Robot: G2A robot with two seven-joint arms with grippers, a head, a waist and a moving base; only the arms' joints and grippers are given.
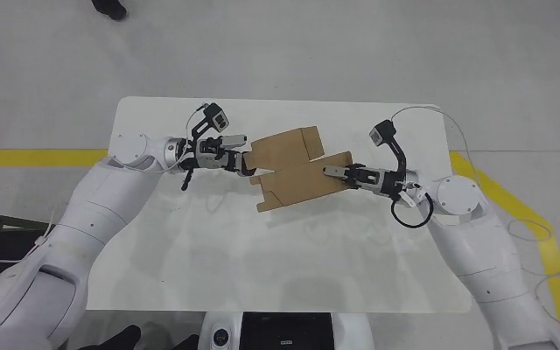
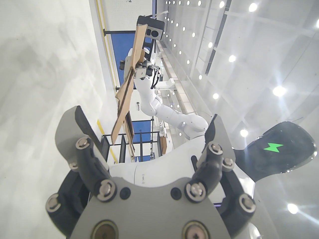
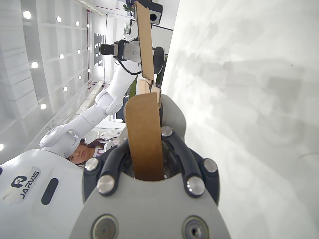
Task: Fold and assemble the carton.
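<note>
The carton [image 1: 293, 166] is a flat brown cardboard blank held above the middle of the white table [image 1: 219, 254]. My right gripper [image 1: 337, 171] is shut on its right-hand flap; in the right wrist view the flap [image 3: 144, 135] runs between the fingers [image 3: 174, 118]. My left gripper [image 1: 243, 163] is at the carton's left edge. Its fingers [image 2: 82, 123] stand open with nothing between them. From the left wrist the carton [image 2: 127, 93] is seen edge-on farther off, pinched by the right gripper [image 2: 140, 69].
The table's near half [image 1: 262, 280] is bare white surface. A yellow floor line [image 1: 44, 157] runs past both ends of the table. A cable [image 1: 437, 114] loops over the table's far right corner.
</note>
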